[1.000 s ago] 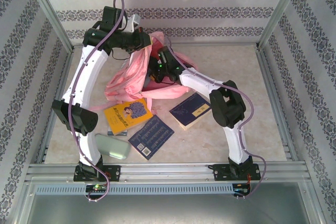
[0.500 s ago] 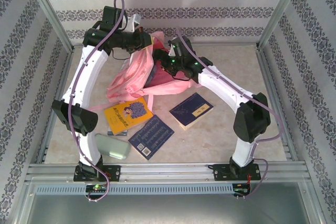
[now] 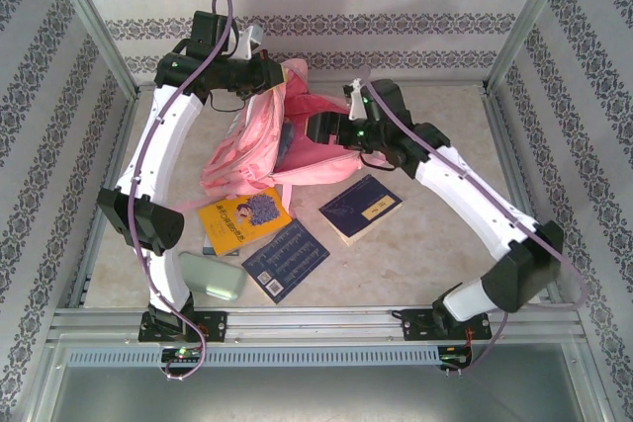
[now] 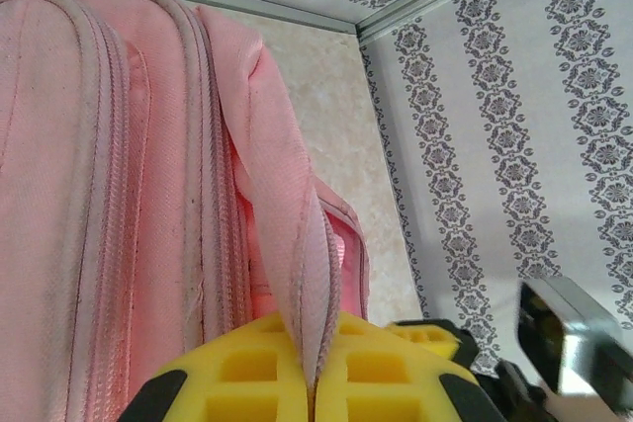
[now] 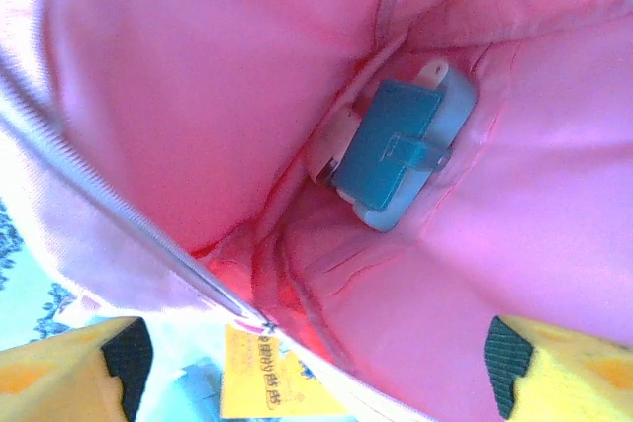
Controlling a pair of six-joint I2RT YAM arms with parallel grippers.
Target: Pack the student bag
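A pink student bag stands slumped at the far left of the pale surface. The left gripper has its jaws clamped on a fold of fabric at the bag's top. The right gripper hovers over the bag's open mouth, jaws wide apart. A small blue-grey case lies inside.

You see walls at 9, 12, 3 o'clock, white with grey floral stripes | bench pale, marbled | aluminium posts at far corners | rail at 6 o'clock
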